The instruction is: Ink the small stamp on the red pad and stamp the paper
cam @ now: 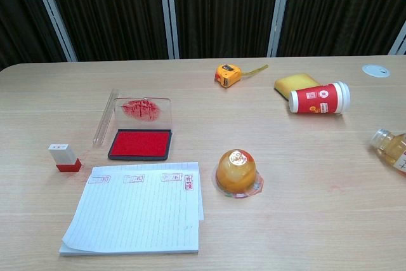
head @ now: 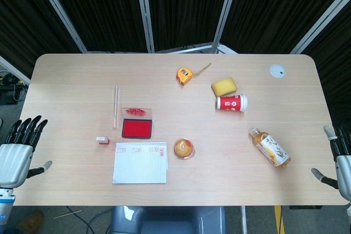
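**Stamp stands untouched, both robot hands wait at the bench edges**

The small stamp (cam: 64,157) stands upright on the bench (head: 71,75), left of the red pad (cam: 140,143) and just above the paper's (cam: 136,211) left corner. The left robot hand (head: 17,149) and right robot hand (head: 339,160) hover at opposite sides, fingers spread, holding nothing.

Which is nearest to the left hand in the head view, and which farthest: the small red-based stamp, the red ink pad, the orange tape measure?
From the left hand:
1. Small red-based stamp, left of the paper.
2. Red ink pad, mid-table.
3. Orange tape measure, far side.
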You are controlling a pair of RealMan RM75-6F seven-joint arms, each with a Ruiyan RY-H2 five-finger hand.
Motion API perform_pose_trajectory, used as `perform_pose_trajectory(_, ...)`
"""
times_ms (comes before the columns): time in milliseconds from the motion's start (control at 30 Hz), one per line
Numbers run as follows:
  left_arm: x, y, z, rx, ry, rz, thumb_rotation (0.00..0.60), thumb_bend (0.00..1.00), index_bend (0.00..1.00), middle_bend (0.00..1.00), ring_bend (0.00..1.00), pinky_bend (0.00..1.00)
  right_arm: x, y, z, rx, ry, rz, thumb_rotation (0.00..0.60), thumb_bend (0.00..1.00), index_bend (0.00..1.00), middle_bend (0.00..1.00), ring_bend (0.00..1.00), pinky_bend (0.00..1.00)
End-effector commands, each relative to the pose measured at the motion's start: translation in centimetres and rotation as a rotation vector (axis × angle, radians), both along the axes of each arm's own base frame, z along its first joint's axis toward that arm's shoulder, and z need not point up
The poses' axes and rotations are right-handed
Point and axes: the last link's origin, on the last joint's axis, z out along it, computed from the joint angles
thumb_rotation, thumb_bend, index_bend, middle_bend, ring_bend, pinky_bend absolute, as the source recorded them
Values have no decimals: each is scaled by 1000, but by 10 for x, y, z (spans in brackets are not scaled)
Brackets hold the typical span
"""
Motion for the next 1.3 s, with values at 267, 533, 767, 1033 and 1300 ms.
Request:
perform_pose_trajectory(267,-1,1,-1,3,42,-8,600,0,0,0,12,104,-1,0,-2,8,10,-1,600,0,0,0,0,0)
perform_pose_trajectory(533,-3,32,-31,-36,45,-44,600,0,0,0,637,749,1,-4,-5,14,12,2,600,0,0,0,0,0)
perform_pose_trajectory(767,-1,81,-93,-178,-19,18,600,5,18,0,832,894,1,-11,-9,23,18,-12,600,0,0,0,0,0)
perform_pose_trajectory(1033,-7,96,-133,-259,-75,80,600,60,149,203,861,918,-3,-16,-15,45,38,-31,600,0,0,0,0,0)
perform_pose_trajectory(1300,-6,106,-153,-294,-80,102,600,214,298,395,864,919,-9,-16,-14,50,36,-56,600,0,0,0,0,0)
